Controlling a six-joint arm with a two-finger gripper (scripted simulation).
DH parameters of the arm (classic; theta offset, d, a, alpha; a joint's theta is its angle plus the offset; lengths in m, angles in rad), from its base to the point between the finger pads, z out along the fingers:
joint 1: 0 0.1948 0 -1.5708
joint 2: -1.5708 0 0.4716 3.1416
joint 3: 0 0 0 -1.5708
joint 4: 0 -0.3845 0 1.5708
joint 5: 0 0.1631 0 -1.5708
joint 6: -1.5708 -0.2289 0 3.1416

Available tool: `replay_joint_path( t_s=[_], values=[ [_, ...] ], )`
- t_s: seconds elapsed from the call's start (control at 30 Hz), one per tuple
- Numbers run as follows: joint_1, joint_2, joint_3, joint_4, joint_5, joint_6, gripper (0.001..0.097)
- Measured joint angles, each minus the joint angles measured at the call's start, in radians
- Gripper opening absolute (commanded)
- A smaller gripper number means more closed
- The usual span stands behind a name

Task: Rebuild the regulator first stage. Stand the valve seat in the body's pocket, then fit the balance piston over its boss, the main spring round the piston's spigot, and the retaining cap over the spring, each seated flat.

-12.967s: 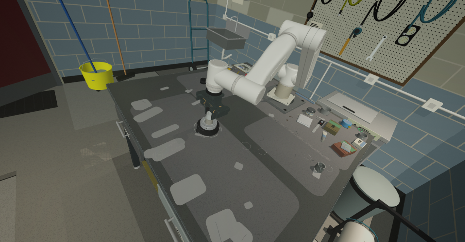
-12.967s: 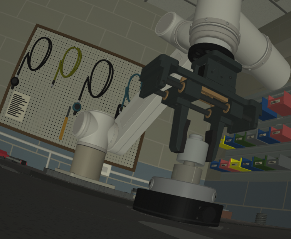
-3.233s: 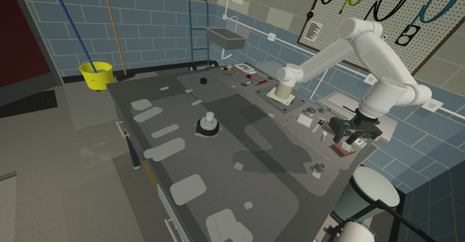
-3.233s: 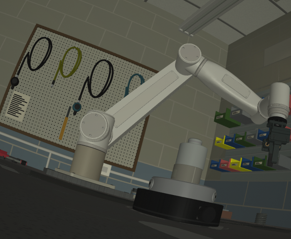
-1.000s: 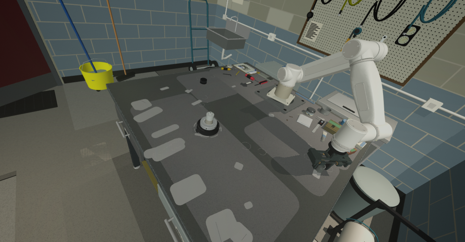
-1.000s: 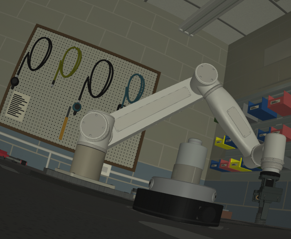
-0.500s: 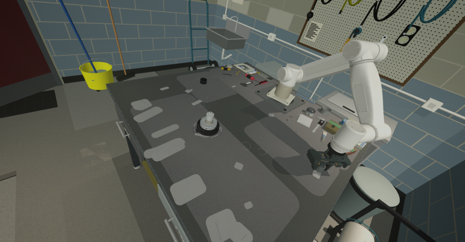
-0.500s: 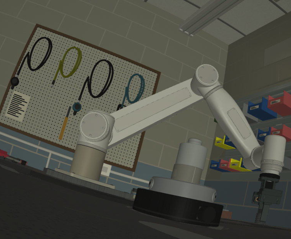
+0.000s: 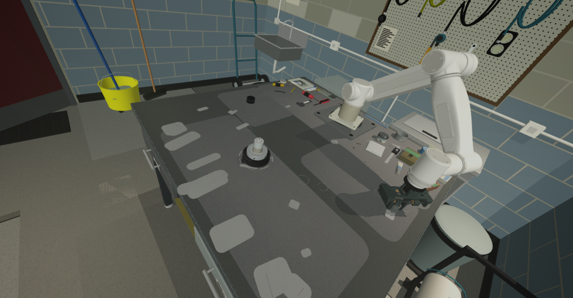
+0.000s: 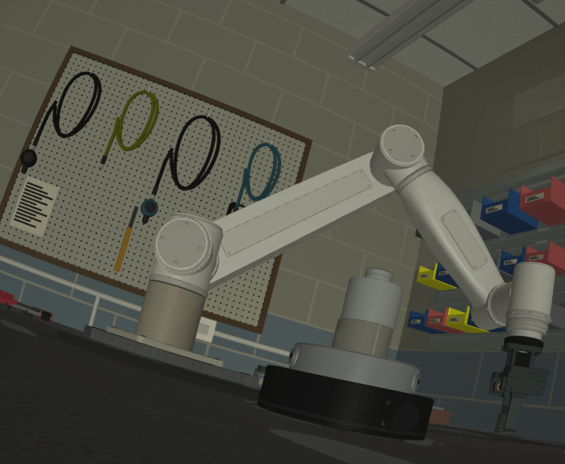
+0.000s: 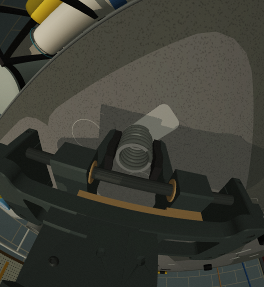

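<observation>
My gripper [image 11: 134, 154] is down at the bench's right end, and its two dark fingers are closed against the sides of the grey coiled main spring [image 11: 135, 150], which stands upright on the bench top [image 9: 394, 208]. The regulator body [image 9: 255, 158], a black ring with a grey collar, sits mid-bench far to the left. The pale balance piston [image 10: 370, 307] stands on it with its narrow spigot pointing up. The valve seat is hidden beneath the piston. A small black retaining cap [image 9: 251, 99] lies alone toward the bench's far end.
The bench's straight right edge runs just beyond my gripper, with a round pale-lidded bin below it. Small boxes, tubes and a white card [image 9: 375, 148] lie near the arm's base [image 9: 346, 118]. Hand tools [image 9: 310, 95] are scattered at the far end.
</observation>
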Motion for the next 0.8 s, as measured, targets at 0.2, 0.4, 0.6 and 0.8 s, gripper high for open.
replay_joint_path(
  t_s=[0.2,0.4,0.6,0.8],
  values=[
    [0.0,0.0,0.0,0.0,0.0,0.0,0.027],
    [0.0,0.0,0.0,0.0,0.0,0.0,0.015],
    [0.0,0.0,0.0,0.0,0.0,0.0,0.0075],
    [0.0,-0.003,0.0,0.0,-0.004,0.0,0.0075]
  ],
)
